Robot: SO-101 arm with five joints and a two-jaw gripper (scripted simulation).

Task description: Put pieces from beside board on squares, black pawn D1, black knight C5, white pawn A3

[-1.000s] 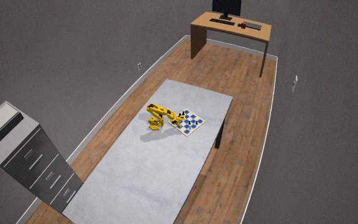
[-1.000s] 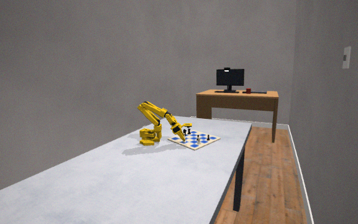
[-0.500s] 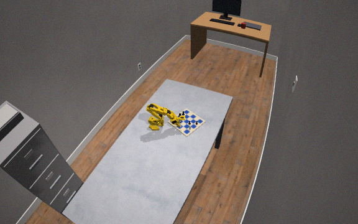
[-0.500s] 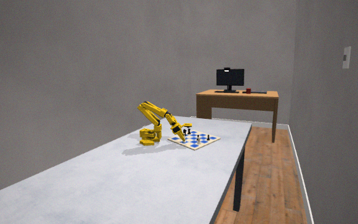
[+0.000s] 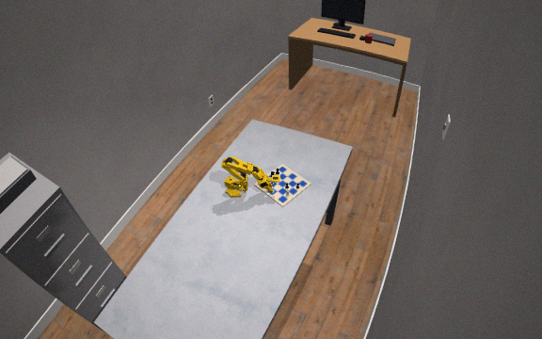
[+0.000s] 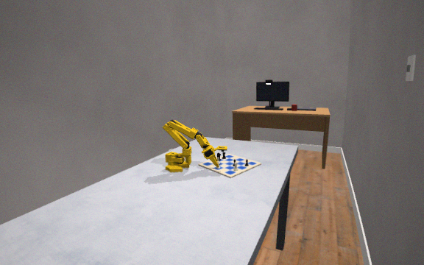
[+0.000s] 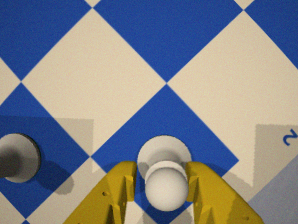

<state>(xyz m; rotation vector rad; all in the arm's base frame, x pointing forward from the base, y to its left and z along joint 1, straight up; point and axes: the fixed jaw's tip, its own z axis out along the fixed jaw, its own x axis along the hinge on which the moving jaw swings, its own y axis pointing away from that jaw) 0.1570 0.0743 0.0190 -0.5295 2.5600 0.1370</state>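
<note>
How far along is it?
Looks nearly done: four black pieces stand on the board. The white pawn is between the end effector's fingers, over a blue square; grip unclear. Withdrawing probably remains. I can't confirm the square names.
</note>
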